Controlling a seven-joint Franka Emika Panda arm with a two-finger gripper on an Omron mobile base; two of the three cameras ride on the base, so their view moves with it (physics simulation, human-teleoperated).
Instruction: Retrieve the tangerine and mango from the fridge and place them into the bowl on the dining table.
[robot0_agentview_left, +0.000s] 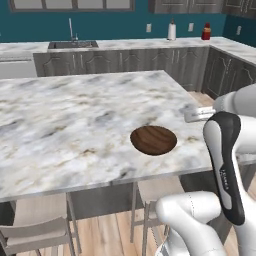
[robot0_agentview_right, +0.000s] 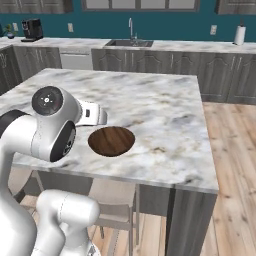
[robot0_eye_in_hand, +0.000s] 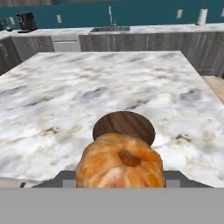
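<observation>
The tangerine (robot0_eye_in_hand: 120, 162), round and orange with a stem dimple, sits close to the hand camera, and my gripper (robot0_eye_in_hand: 120, 179) is shut on it, fingers mostly hidden behind the fruit. Just beyond it lies the dark-brown wooden bowl (robot0_eye_in_hand: 124, 124), with nothing inside, on the marble dining table (robot0_eye_in_hand: 65, 96). From the base, the bowl (robot0_agentview_left: 153, 140) (robot0_agentview_right: 111, 141) rests near the table's near edge, and my hand hovers beside it on the near side. The mango and the fridge are out of view.
Pale chairs (robot0_agentview_left: 35, 232) (robot0_agentview_right: 115, 200) are tucked under the table's near edge. Grey wall counters with a sink (robot0_agentview_left: 72, 44), a paper towel roll (robot0_agentview_left: 171, 31) and a coffee machine (robot0_agentview_right: 32, 29) line the back. Wooden floor (robot0_agentview_right: 235, 165) lies to the right.
</observation>
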